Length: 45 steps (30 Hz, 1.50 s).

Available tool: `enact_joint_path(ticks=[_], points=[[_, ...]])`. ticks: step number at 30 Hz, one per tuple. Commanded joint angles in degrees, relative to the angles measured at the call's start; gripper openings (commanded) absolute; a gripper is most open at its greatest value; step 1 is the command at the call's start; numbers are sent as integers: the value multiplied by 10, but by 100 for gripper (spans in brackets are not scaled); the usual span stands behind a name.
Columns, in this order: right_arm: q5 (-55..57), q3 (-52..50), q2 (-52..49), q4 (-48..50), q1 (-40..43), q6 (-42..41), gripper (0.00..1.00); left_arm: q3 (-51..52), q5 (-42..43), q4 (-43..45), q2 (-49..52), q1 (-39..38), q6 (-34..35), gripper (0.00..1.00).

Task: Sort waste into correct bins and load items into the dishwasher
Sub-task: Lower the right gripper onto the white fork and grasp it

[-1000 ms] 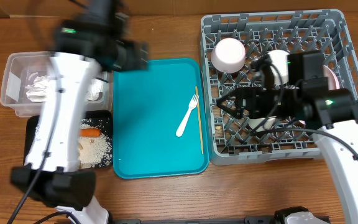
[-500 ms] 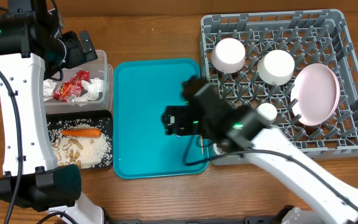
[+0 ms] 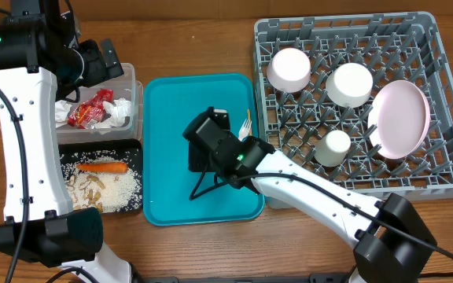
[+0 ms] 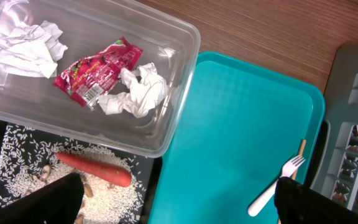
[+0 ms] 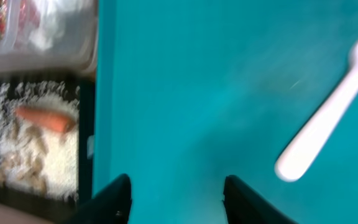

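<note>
Picking up the white fork (image 4: 275, 186) looks like the next job. It lies flat on the right side of the teal tray (image 3: 167, 110). Its prongs point to the far side, toward the grey dish rack (image 3: 344, 23). The thin wooden stick (image 4: 301, 148) lies just to its right, along the tray's right rim.

The right pincer (image 5: 176, 194) hangs over bare tray, a bit left of the fork. Its two dark fingers are spread apart and nothing is between them.

The fork is likely very light, stiff and smooth. The tray looks smooth too, so the fork may slide away if it gets bumped. I would take it across the handle, near the middle, with one finger on each long side. The prongs are thin and could bend or snap. The stick is even thinner and may roll, and the rim beside it leaves little room for a finger.

The left pincer (image 4: 178, 190) is spread wide and holds nothing. It hangs high over the left side of the desk (image 3: 211, 39), above the clear tub (image 4: 182, 87). The tub holds white napkins (image 4: 135, 93) and a red wrapper (image 4: 95, 71). A carrot (image 4: 95, 169) lies in the black tray (image 3: 101, 145).
</note>
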<state>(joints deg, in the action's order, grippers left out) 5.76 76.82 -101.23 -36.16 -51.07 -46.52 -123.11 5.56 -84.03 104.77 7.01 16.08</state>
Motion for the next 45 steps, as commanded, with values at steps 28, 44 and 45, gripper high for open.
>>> enact_joint_path(ticks=[28,44,45], points=[[238,4,-66,-32,3,-166,34,-7,2,1,-1,1,-2,100],[238,4,-122,-3,25,-169,34,-7,2,1,-1,1,-2,100],[238,4,-127,-3,31,-177,34,-7,2,1,-1,1,-2,100]])
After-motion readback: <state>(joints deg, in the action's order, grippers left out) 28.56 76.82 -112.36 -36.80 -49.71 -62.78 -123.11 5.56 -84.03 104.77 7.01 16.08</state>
